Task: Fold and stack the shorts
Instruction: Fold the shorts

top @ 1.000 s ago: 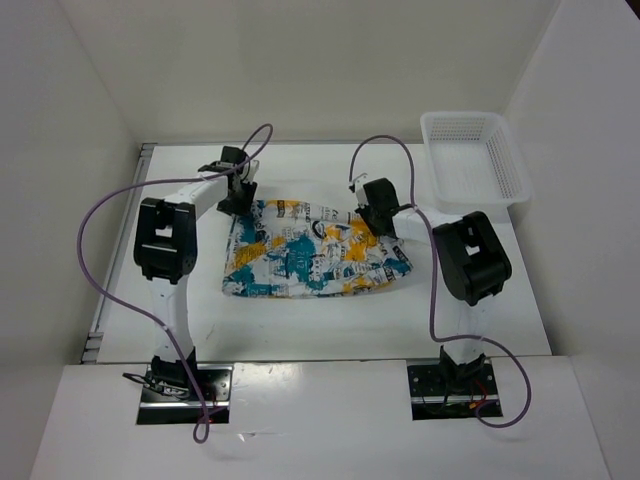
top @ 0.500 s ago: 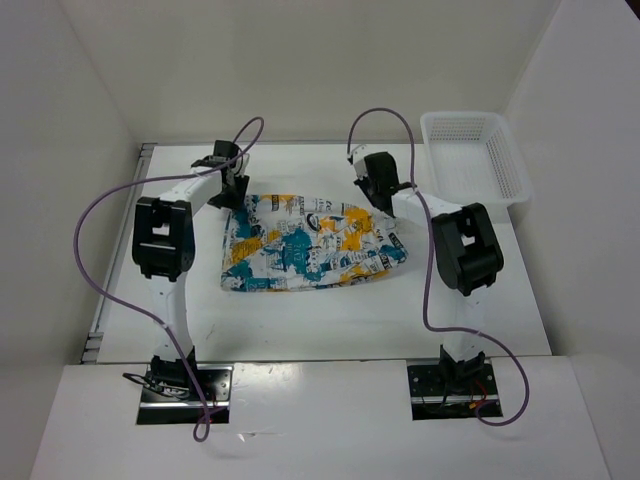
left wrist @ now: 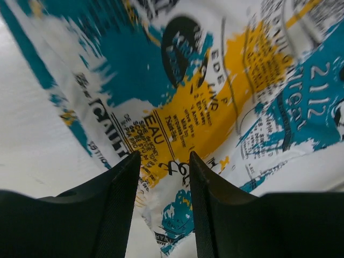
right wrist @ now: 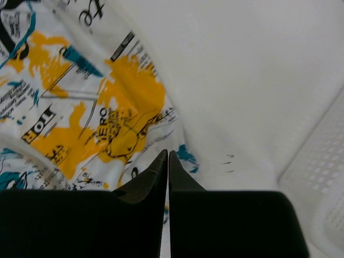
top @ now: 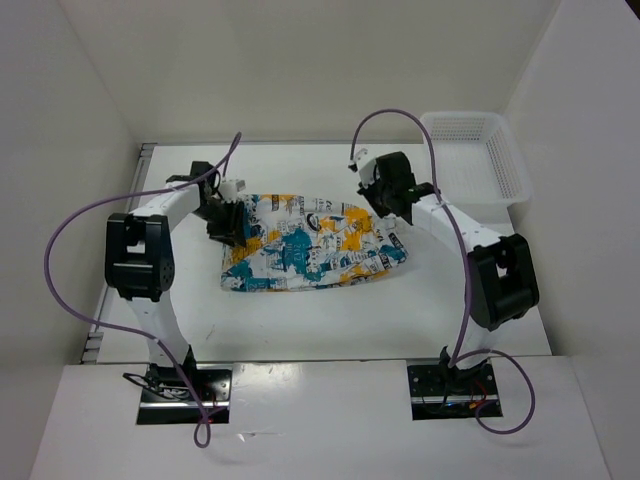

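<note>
Shorts (top: 315,245) flat on the white table (top: 300,320), about mid-table between the two arms, well apart from the mesh basket (top: 478,160) at the far right corner. Left gripper (left wrist: 164,157) at the shorts' left edge, pointed down at the cloth. Fingers (left wrist: 121,199) spread, with teal and yellow print showing in the gap and beyond. Right gripper (right wrist: 168,153) at the shorts' far right corner, near the basket side. Fingers (right wrist: 145,188) pressed together, tips right over the cloth's rim. No fabric is caught between them.
</note>
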Controlling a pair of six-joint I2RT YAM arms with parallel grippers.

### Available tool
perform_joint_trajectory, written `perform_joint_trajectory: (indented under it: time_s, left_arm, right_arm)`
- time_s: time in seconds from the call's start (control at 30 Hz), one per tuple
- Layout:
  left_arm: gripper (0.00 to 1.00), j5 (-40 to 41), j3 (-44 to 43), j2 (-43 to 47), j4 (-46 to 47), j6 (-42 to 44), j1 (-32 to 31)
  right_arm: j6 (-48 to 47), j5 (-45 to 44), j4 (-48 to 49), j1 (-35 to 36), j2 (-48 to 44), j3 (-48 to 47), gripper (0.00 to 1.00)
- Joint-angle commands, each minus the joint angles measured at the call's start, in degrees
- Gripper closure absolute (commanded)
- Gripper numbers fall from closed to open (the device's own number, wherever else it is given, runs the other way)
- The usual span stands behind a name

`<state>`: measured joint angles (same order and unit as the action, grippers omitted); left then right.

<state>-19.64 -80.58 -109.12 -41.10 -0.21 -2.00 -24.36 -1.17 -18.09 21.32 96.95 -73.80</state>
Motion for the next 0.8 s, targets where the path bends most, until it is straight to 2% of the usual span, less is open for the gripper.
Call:
perform_joint_trajectory:
  time_s: [0.0,0.13,0.37,0.7,0.77]
  left_arm:
    - [0.51,-8.6,1.0,-2.3,-2.3,0.2,2.4]
    - [0.51,-9.2,0.5,-4.7,-2.3,0.2,4.0]
    - [0.48,-3.7,1.0,-5.3,-1.1,0.2,4.0]
    - [0.48,-6.7,0.3,-7.9,-1.1,0.2,4.5]
    - [0.53,-7.3,-0.4,-7.9,-1.6,0.2,4.5]
  right_arm:
    - [0.1,3.4,-4.6,0.6,-2.2,4.1,0.94]
    - [-1.1,3.9,-4.0,0.6,-3.3,7.2,0.94]
    - [-2.8,3.4,-2.3,0.6,-3.9,11.7,0.94]
    - [-3.3,3.4,-1.3,0.6,-3.9,12.8,0.93]
    - [-3.3,3.4,-1.2,0.6,-3.3,13.9,0.93]
